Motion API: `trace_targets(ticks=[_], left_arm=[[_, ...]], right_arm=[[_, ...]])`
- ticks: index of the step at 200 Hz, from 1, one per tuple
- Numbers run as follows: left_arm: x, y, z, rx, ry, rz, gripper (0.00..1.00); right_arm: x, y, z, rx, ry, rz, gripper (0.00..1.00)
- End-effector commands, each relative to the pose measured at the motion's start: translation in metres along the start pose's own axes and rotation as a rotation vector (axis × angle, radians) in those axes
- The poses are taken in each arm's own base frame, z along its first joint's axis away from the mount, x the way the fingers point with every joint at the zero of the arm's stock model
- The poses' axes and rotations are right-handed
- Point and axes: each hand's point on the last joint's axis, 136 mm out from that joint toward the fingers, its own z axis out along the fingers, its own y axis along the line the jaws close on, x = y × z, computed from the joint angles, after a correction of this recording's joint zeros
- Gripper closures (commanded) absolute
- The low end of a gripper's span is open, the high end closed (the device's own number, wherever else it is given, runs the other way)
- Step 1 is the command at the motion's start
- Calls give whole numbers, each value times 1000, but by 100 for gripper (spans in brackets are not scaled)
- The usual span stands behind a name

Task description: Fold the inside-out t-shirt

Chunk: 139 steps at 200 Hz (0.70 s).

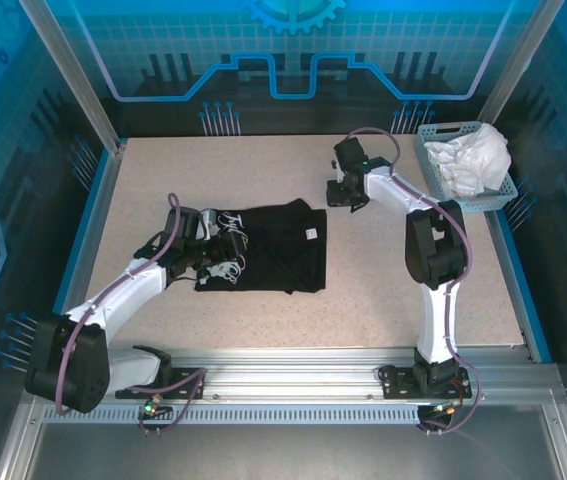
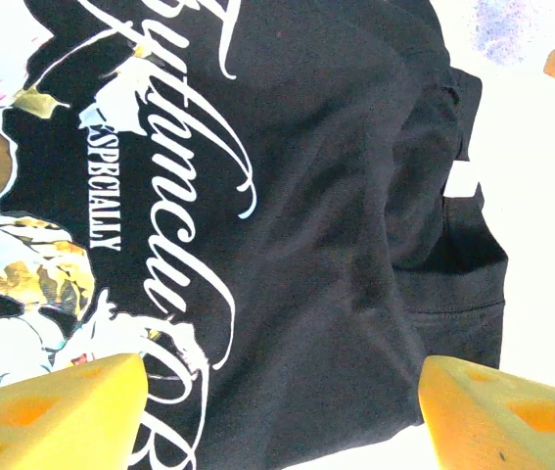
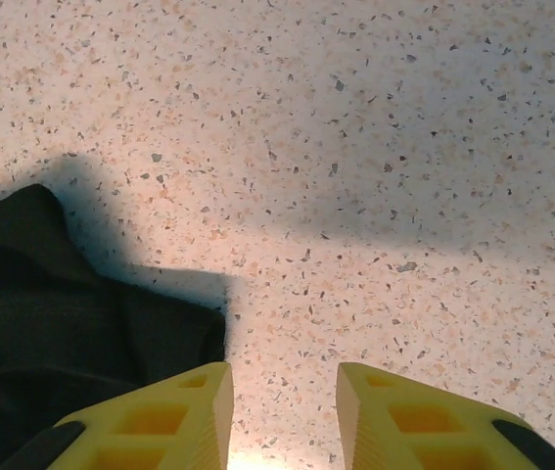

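Black t-shirt (image 1: 278, 245) lay part-folded, table (image 1: 393, 300) centre-left. Left gripper (image 1: 221, 258) hovered spread over its 9 o'clock end; right gripper (image 1: 347, 194), parted, empty, at its 1 o'clock. I judged next: grasp an edge, final fold.

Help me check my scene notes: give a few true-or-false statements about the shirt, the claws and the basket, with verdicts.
1. The black t-shirt lies on the table. True.
2. The right claw grips a corner of the shirt. False: its fingers stand apart over bare table, with the shirt's edge beside it.
3. The white garment sits in the basket. True.
4. The left claw hangs over bare table. False: it is open over the shirt, above its white lettering.
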Motion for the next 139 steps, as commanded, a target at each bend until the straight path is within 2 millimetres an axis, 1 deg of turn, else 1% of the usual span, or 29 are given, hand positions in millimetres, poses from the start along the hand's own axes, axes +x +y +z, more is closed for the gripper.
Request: trace_targets(ticks=[1, 19, 29, 48, 55, 78, 95, 106, 112, 120, 139], left_arm=[[5, -6, -4, 39, 10, 27, 25], [6, -18, 0, 79, 12, 51, 25], [9, -26, 4, 97, 16, 77, 25], [14, -37, 12, 103, 23, 116, 25], [15, -40, 15, 103, 27, 121, 25], [16, -37, 23, 75, 46, 102, 25], [15, -32, 26, 52, 43, 96, 25], [13, -25, 27, 13, 33, 90, 25], [12, -20, 28, -10, 26, 85, 25], [9, -14, 27, -40, 14, 78, 25], [-1, -3, 22, -81, -19, 50, 25]], right_arm=[[14, 29, -21, -127, 12, -7, 62], [31, 57, -25, -233, 42, -10, 56], [42, 68, -23, -252, 64, -22, 54], [60, 81, -25, -262, 98, -47, 54], [69, 83, -25, -259, 116, -48, 54], [98, 82, -30, -249, 174, -40, 50], [121, 89, -34, -291, 213, -18, 45], [135, 95, -34, -318, 234, -13, 44], [140, 94, -32, -315, 244, -11, 45], [145, 88, -29, -288, 256, -9, 50], [148, 58, -23, -192, 263, 10, 67]])
